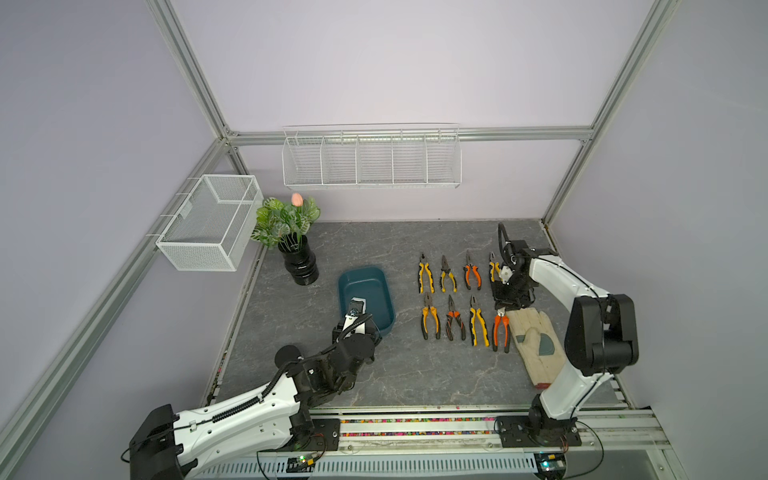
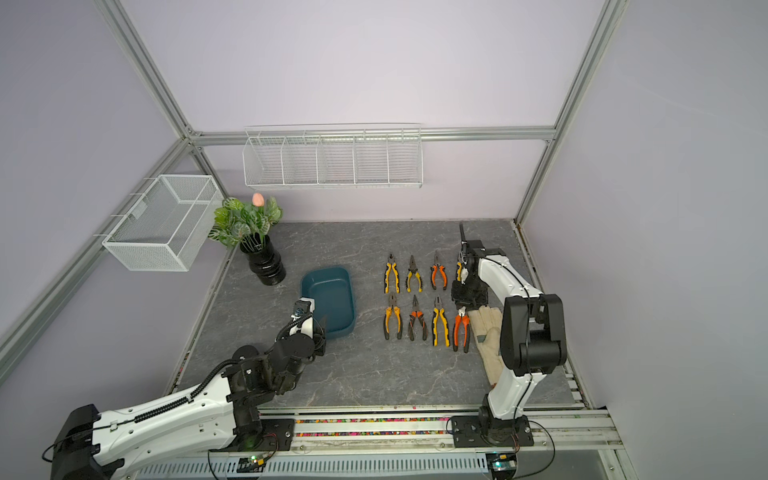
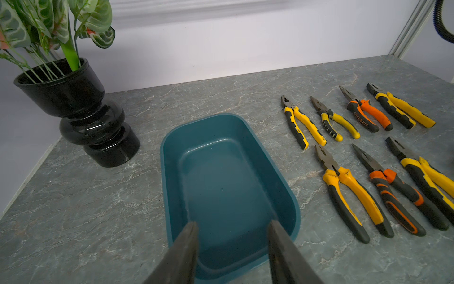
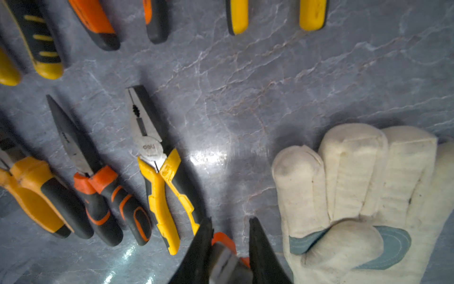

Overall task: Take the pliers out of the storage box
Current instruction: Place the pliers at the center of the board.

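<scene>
- While our left gripper (image 3: 233,222) hangs part-open and empty over the dark teal plastic storage box (image 3: 172,177), eight metal-jawed pliers (image 3: 353,186) lie right of it.
- Our right gripper (image 4: 231,220) clamps the near-right orange-handled pliers (image 4: 223,255).

A: Which writing can be read here?
B: On the round joint of the yellow-handled pliers (image 4: 157,169) stands "deli".
A: And another?
B: One dark handle of the orange-and-black pliers (image 3: 363,111) carries orange letters, it seems "GREENER".
</scene>
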You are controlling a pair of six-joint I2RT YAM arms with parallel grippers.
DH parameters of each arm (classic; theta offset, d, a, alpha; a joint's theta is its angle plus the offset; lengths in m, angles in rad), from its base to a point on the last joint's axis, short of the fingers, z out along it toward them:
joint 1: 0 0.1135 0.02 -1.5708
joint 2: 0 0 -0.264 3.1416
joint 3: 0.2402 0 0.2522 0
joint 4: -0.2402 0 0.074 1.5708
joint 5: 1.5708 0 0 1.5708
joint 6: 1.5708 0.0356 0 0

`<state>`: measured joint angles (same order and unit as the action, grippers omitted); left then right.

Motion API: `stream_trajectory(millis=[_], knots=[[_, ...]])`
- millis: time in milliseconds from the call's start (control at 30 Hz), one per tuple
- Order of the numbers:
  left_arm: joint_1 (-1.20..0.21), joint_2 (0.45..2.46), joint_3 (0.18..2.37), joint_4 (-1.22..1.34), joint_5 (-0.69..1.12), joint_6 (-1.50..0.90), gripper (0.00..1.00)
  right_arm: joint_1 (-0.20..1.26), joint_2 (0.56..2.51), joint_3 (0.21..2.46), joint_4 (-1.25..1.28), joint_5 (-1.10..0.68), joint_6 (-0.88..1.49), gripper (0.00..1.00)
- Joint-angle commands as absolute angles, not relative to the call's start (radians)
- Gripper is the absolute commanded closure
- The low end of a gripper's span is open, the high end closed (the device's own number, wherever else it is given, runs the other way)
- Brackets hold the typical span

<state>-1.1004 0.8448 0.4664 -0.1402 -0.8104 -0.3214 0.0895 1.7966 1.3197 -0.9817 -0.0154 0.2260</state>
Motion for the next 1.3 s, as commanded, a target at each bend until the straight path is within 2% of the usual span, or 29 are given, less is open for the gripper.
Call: stream_trajectory(millis=[0,600,800,1100,1267], knots=[[-1.098,0.852,0.48,-0.133,-0.815,-0.331,0.52,0.079,1.843,1.37,-0.965,0.0,0.207,0.87],[-1.098,0.833,0.479,-0.155,-0.818,-0.338,0.52,0.08,1.969,1.453,-0.965,-0.026,0.205,0.82],[-1.098,0.819,0.469,-0.162,-0.821,-0.345,0.52,0.084,1.999,1.464,-0.964,-0.029,0.204,0.77],[-1.098,0.81,0.465,-0.167,-0.823,-0.347,0.52,0.088,2.022,1.471,-0.965,-0.023,0.2,0.64],[-1.098,0.803,0.467,-0.167,-0.821,-0.347,0.52,0.091,2.023,1.471,-0.965,-0.027,0.201,0.63]])
